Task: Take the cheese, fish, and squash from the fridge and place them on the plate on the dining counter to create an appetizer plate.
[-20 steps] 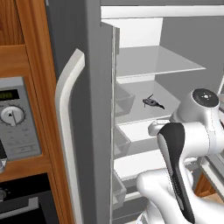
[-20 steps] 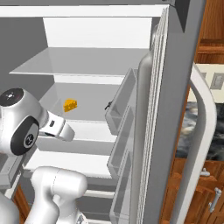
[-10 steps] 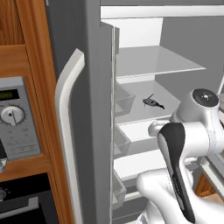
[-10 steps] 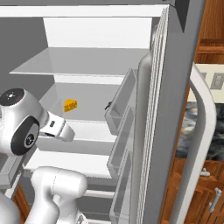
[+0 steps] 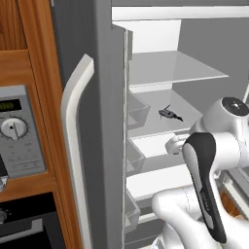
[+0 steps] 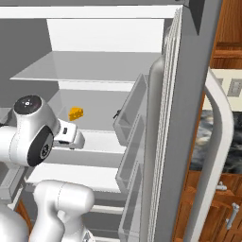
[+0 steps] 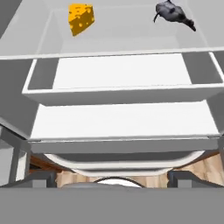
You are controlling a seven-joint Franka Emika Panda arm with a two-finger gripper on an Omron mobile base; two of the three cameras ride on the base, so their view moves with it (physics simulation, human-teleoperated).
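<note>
The fridge [image 5: 104,73] stood open, its grey door [image 5: 92,146] swung out to the left with the long curved white handle [image 5: 73,146] facing the left base camera, and a second door [image 6: 189,118] hung at the right of the right base view with bins [image 6: 130,123] on its inner side. White shelves [image 5: 170,68] crossed the pale grey interior. A microwave [image 5: 19,131] with a dial sat in the wooden cabinet left of the fridge. The arm [image 5: 209,160] reached in at the middle shelves, with its hand low before the drawers [image 7: 118,74]. The jaws stood spread wide, holding nothing; only the fingertips [image 7: 39,178] showed, well apart. The cheese [image 7: 82,18] lay on the middle shelf toward the left, the fish [image 7: 173,13] well apart from it on the right.
</note>
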